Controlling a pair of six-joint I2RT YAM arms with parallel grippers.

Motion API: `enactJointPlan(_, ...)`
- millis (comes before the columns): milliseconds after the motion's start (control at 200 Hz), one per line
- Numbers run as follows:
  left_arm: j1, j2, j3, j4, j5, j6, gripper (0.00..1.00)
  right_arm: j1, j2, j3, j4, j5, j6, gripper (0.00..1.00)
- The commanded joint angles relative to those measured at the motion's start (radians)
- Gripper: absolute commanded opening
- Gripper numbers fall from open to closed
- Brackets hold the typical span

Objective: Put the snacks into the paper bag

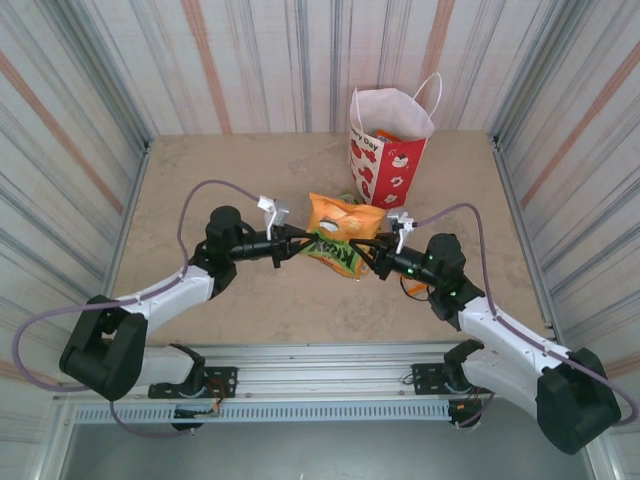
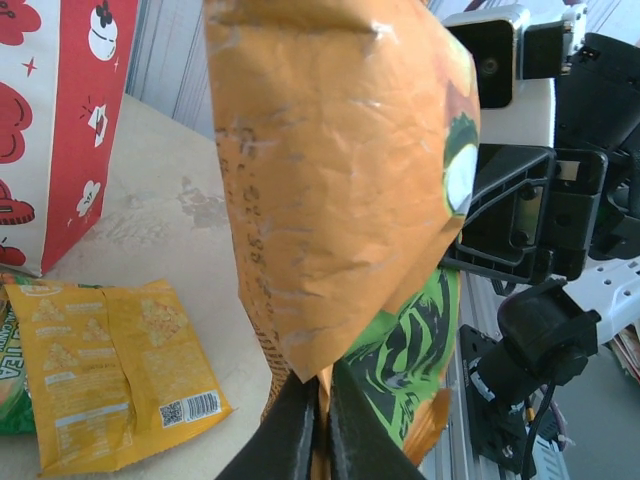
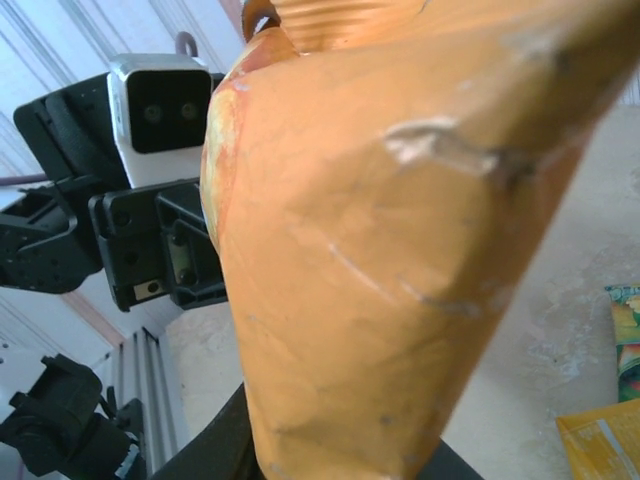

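Observation:
An orange snack packet (image 1: 345,215) hangs above the table's middle between both grippers, with a green-and-black band on it. My left gripper (image 1: 303,244) is shut on the orange packet's (image 2: 330,190) left edge, its fingers (image 2: 295,430) pinched together. The green band is part of the same packet (image 2: 420,340). My right gripper (image 1: 372,262) comes from the other side, its fingers (image 3: 215,440) closing on the same orange packet (image 3: 380,260). The red-and-white paper bag (image 1: 390,150) stands upright at the back, with something orange inside.
A yellow packet (image 2: 110,370) lies flat on the table near the bag's base (image 2: 60,120). Green (image 3: 625,340) and yellow (image 3: 600,440) packets lie on the table near the middle. Another orange piece (image 1: 415,288) lies under my right arm. Corrugated walls enclose the table.

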Motion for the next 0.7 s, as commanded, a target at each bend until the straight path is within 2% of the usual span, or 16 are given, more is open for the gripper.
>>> enactJointPlan(0, -0.004, 0.01, 0.037, 0.003, -0.029, -0.006, 0.13, -0.004, -0.044, 0.009, -0.041, 0.049, -0.031, 0.18)
enactJointPlan(105, -0.004, 0.014, 0.039, -0.005, -0.032, -0.007, 0.19, -0.004, -0.075, 0.006, -0.069, 0.09, -0.04, 0.13)
enactJointPlan(256, -0.004, 0.017, 0.041, -0.021, -0.038, 0.006, 0.24, -0.004, -0.123, -0.008, -0.089, 0.165, -0.038, 0.09)
enactJointPlan(346, -0.003, 0.021, 0.054, -0.054, -0.044, 0.023, 0.35, -0.005, -0.154, -0.015, -0.098, 0.202, -0.038, 0.07)
enactJointPlan(416, -0.004, 0.025, 0.065, -0.081, -0.055, 0.032, 0.48, -0.007, -0.18, -0.013, -0.116, 0.225, -0.044, 0.05)
enactJointPlan(586, -0.007, 0.023, 0.073, -0.106, -0.126, 0.032, 0.61, -0.016, -0.226, 0.015, -0.182, 0.281, -0.067, 0.01)
enactJointPlan(696, -0.007, 0.024, 0.1, -0.168, -0.192, 0.036, 0.75, -0.017, -0.241, 0.042, -0.211, 0.334, -0.089, 0.0)
